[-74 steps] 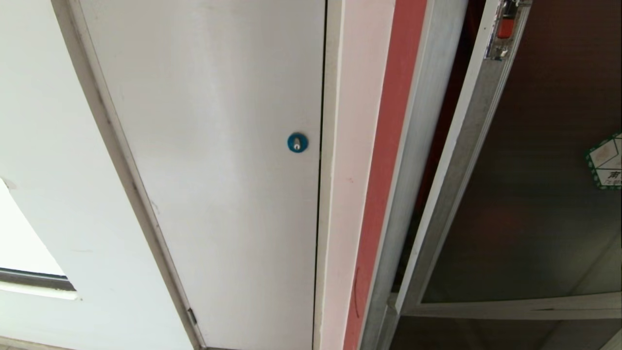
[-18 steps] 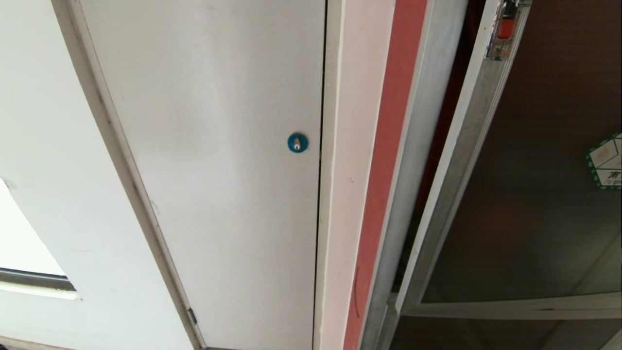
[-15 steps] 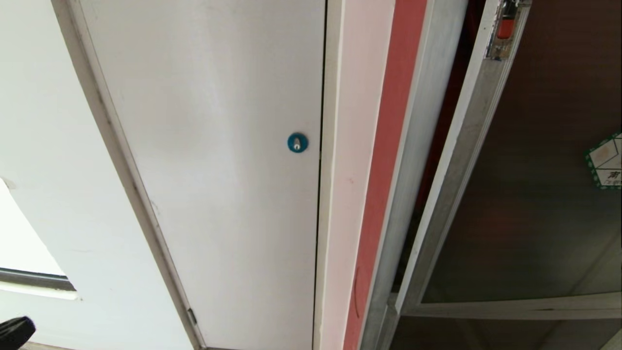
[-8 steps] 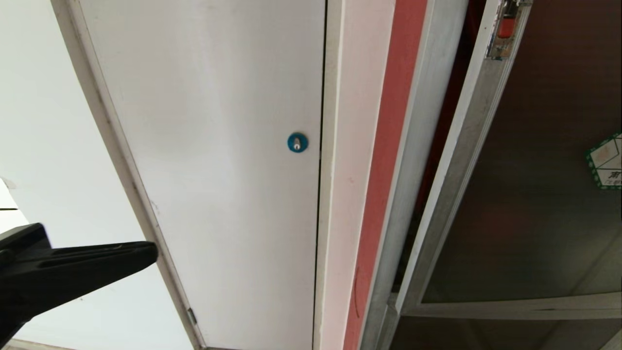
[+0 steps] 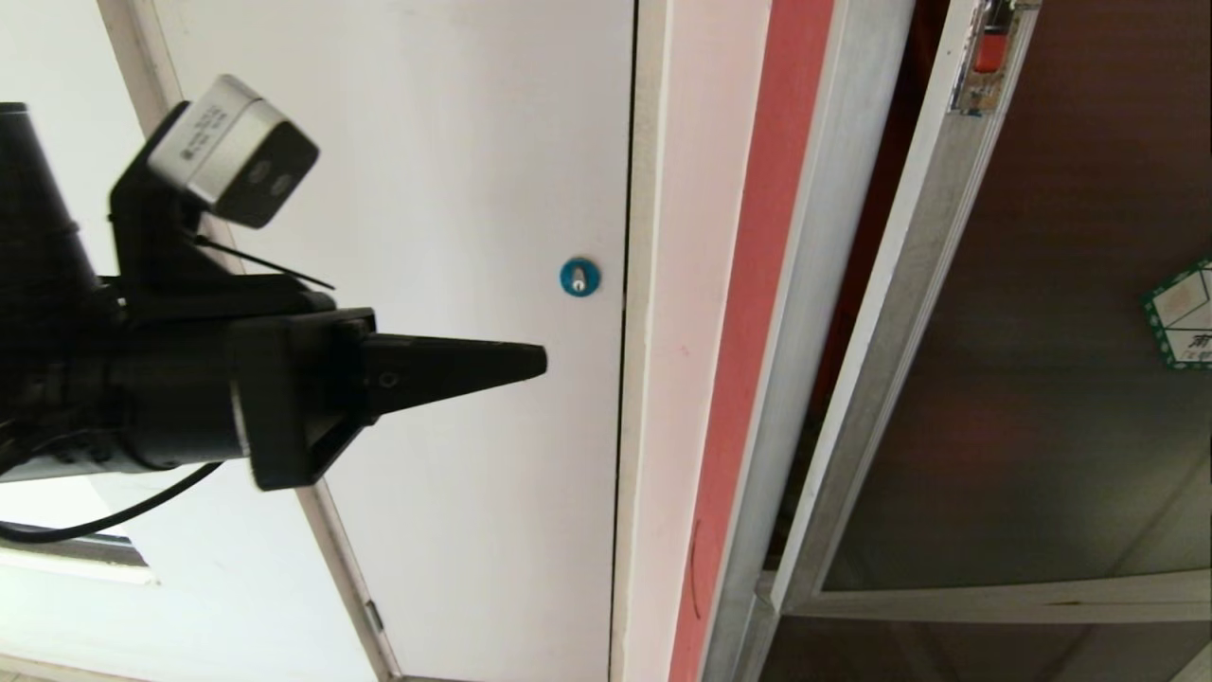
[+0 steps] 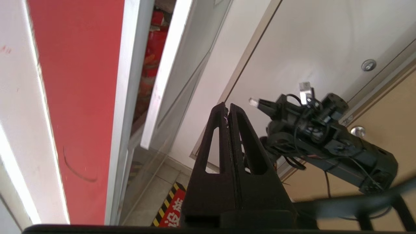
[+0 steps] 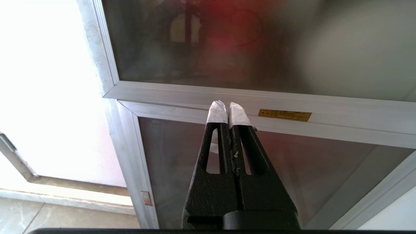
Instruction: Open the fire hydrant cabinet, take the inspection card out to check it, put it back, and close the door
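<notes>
In the head view we see our left gripper (image 5: 535,362) raised in front of the white panel door (image 5: 426,189), its tip a little below the round blue lock (image 5: 579,278) and pointing toward the fire hydrant cabinet (image 5: 805,284). In the left wrist view its two fingers (image 6: 239,136) lie pressed together with nothing between them. The door (image 5: 1042,332) of the cabinet, with dark glass and an aluminium frame, stands slightly ajar; a narrow dark gap shows between its frame and the cabinet frame, and through this gap the left wrist view shows some red parts inside. The small red latch (image 5: 988,52) sits near the top of the door edge, and the green-and-white sticker (image 5: 1184,317) is on the glass at the far right. Our right gripper (image 7: 228,110) is lower, in front of a glass panel with a small orange label (image 7: 284,115); its white-taped fingertips (image 7: 217,112) are closed together and empty. We cannot see the inspection card in any view.
</notes>
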You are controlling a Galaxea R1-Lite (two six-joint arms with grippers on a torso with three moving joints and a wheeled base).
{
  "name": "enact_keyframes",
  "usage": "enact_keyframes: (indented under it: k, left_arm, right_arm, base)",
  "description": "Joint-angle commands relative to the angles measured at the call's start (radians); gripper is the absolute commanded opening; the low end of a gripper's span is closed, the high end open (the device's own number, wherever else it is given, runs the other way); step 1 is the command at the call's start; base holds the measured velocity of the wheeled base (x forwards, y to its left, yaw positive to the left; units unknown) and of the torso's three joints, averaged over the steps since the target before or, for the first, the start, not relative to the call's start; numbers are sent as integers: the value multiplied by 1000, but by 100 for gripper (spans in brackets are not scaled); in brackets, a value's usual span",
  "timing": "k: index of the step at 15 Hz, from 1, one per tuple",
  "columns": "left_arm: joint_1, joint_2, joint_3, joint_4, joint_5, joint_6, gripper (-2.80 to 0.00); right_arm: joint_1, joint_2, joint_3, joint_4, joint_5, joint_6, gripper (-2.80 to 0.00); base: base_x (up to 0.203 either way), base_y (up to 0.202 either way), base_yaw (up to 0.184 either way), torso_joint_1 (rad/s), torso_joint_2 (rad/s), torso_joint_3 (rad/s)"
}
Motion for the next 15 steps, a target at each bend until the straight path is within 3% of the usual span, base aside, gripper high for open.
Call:
enact_keyframes:
  k: [1, 6, 11, 14, 15]
  left_arm:
    - [-47, 151, -88, -2, -1, 6, -280]
    - [-154, 335, -256, 7, 55, 83, -280]
    - [-179, 474, -376, 13, 114, 159, -280]
    - [-227, 498, -400, 14, 138, 197, -280]
    - [-262, 498, -398, 14, 177, 200, -280]
  right_arm:
    - [0, 0, 0, 0, 0, -1, -280]
    - [0, 0, 0, 0, 0, -1, -280]
    - [0, 0, 0, 0, 0, -1, -280]
    - [0, 0, 0, 0, 0, -1, -280]
    - [0, 0, 0, 0, 0, -1, -280]
  base:
    - [0, 0, 0, 0, 0, 0]
    - [0, 0, 0, 0, 0, 0]
    - [0, 0, 0, 0, 0, 0]
    - [0, 0, 0, 0, 0, 0]
    - [0, 0, 0, 0, 0, 0]
